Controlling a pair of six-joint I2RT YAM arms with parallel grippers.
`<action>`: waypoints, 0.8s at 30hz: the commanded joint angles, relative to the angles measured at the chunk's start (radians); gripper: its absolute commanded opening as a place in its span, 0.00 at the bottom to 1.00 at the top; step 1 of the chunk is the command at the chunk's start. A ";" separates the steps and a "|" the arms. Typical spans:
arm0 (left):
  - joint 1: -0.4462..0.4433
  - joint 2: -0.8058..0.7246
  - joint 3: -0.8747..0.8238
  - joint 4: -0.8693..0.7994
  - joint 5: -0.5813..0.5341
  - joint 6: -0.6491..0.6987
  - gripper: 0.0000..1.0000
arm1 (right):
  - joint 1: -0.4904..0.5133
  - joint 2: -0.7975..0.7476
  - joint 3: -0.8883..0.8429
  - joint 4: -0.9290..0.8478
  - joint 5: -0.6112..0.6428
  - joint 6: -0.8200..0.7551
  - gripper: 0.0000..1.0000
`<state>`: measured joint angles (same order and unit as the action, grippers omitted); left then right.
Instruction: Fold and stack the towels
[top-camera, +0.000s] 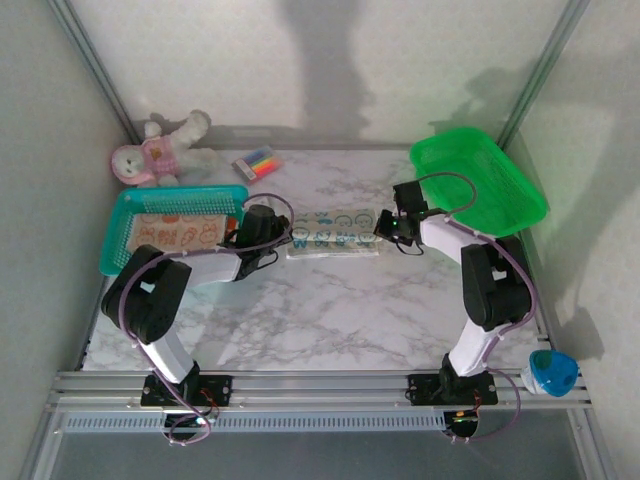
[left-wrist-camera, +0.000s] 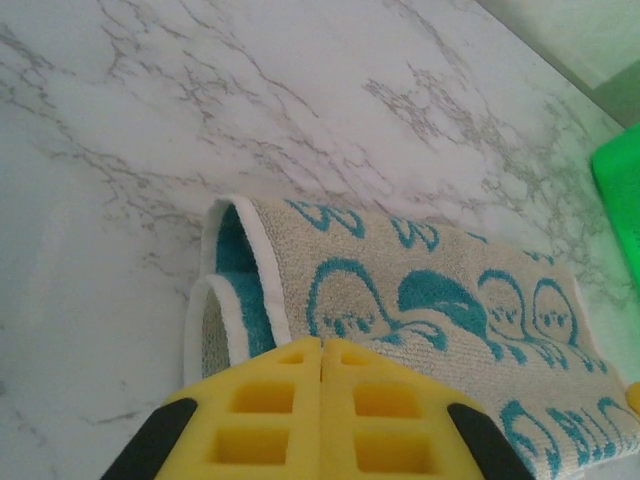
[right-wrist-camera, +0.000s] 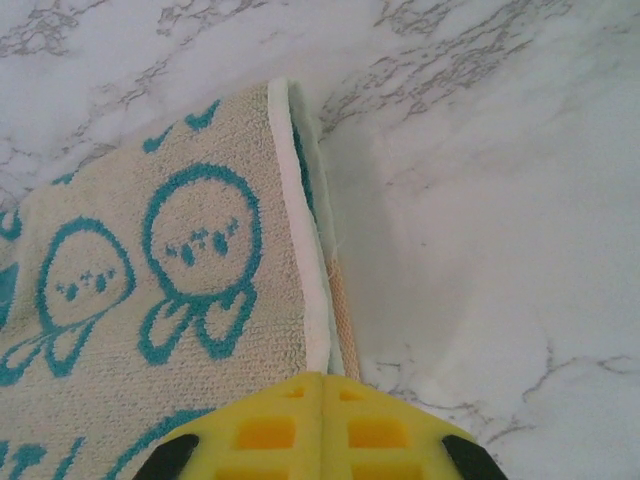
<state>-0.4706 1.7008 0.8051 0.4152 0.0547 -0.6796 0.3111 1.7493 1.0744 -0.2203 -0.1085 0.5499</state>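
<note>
**Spotter:** Talk me through it, starting from your side.

**Operator:** Nearest me are the two arm bases on the rail. A small blue-and-white object (top-camera: 551, 372) sits by the right one, and I can't make out what it is. Out on the marble table (top-camera: 330, 320), both arms reach in to the white-and-blue towel (top-camera: 333, 232). It lies mid-table as a long narrow strip, still being doubled over. My left gripper (left-wrist-camera: 320, 345) is at its left end and my right gripper (right-wrist-camera: 322, 378) at its right end.

**Spotter:** Are you holding it?

**Operator:** Both pairs of fingers are clenched, pad against pad. On each wrist camera the towel's near edge runs right under the yellow tips. I may have a pinch of cloth, but I can't tell for certain. At the left end the layers curl open at the fold.

**Spotter:** And further out?

**Operator:** Beyond my left wrist, the teal basket (top-camera: 112, 245) holds a peach towel (top-camera: 180, 228) with orange print, lying flat. The green basket (top-camera: 500, 190) sits past the right arm. At the back are a plush toy (top-camera: 150, 155) and a pack of markers (top-camera: 256, 163), neither of them my concern.

**Spotter:** So which step is this?

**Operator:** I judge I'm mid-fold: the lengthwise fold is still being made and the crosswise one is not yet done. Next I need to carry one end over onto the other with the edges matched. The other hand has to pin the strip so it doesn't slide on the marble. After that it probably goes onto the peach towel. Those loose left layers could splay if I lift carelessly.
</note>
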 joint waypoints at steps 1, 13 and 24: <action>-0.012 -0.047 -0.029 0.023 -0.047 -0.019 0.00 | 0.005 -0.049 -0.022 0.005 0.032 -0.005 0.00; -0.051 -0.089 -0.092 0.017 -0.083 -0.036 0.00 | 0.009 -0.071 -0.068 0.011 0.032 -0.005 0.00; -0.072 -0.055 -0.140 0.042 -0.092 -0.061 0.00 | 0.015 -0.018 -0.073 0.024 0.036 -0.013 0.00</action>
<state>-0.5343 1.6375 0.6849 0.4324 0.0013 -0.7238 0.3214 1.7077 1.0122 -0.2108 -0.1013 0.5495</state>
